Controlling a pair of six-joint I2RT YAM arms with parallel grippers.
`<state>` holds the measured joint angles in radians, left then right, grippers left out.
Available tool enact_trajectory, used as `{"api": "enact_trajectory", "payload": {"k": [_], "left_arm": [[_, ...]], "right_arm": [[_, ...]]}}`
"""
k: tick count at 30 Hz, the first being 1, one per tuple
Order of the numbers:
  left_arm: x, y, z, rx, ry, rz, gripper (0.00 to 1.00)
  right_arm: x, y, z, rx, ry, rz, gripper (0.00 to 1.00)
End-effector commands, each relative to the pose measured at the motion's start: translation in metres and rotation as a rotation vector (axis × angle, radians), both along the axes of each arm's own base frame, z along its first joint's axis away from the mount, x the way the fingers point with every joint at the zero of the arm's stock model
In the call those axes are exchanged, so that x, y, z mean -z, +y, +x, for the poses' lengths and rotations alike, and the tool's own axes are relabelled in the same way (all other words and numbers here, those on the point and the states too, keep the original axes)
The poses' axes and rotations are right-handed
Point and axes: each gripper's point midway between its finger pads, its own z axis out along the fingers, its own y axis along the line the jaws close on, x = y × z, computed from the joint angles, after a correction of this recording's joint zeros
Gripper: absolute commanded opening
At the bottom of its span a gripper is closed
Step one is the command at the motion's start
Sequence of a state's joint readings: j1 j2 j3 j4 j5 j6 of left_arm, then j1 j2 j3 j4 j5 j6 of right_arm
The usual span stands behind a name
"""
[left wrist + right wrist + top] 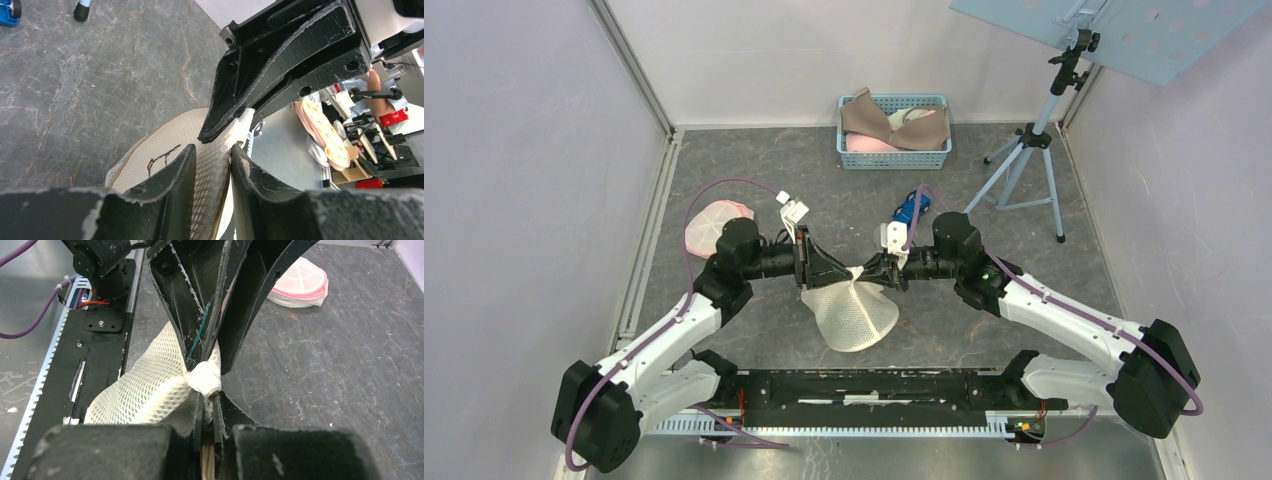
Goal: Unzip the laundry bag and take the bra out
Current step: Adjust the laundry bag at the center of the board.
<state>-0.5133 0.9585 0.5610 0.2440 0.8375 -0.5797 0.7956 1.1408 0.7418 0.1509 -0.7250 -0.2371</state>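
Cream mesh laundry bag [852,315]: hanging between grippers.
Left gripper [212,167]: part open around mesh.
Right gripper [207,407]: pinching top corner.
Tip: keep mesh taut, locate zipper pull.

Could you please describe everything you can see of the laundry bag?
The laundry bag is a cream, honeycomb-mesh pouch with a rounded lower edge and a dark scribble on one face. It fans out from a bunched top, which the right gripper pinches, with the left gripper part open around it. No zipper can be made out.
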Motion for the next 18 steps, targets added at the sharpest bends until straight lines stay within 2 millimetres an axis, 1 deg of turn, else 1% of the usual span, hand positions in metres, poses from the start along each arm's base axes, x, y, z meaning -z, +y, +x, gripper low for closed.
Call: {"api": "enact_trajectory", "payload": {"k": [1, 5, 11, 18], "left_arm": [[-0.035, -0.01, 0.023, -0.095, -0.053, -0.119, 0.38], [-0.044, -0.013, 0.024, -0.091, -0.054, -0.164, 0.38], [-0.063, -0.017, 0.014, -0.026, -0.078, -0.229, 0.42], [-0.077, -0.02, 0.011, -0.004, -0.096, -0.267, 0.39]], "right_arm": [[-0.016, 0.015, -0.027, -0.13, -0.013, 0.071, 0.0], [-0.012, 0.016, -0.032, -0.143, -0.005, 0.062, 0.0], [-0.004, 0.016, -0.034, -0.15, -0.003, 0.047, 0.0], [0.004, 0.015, -0.036, -0.156, 0.003, 0.029, 0.0]]}}
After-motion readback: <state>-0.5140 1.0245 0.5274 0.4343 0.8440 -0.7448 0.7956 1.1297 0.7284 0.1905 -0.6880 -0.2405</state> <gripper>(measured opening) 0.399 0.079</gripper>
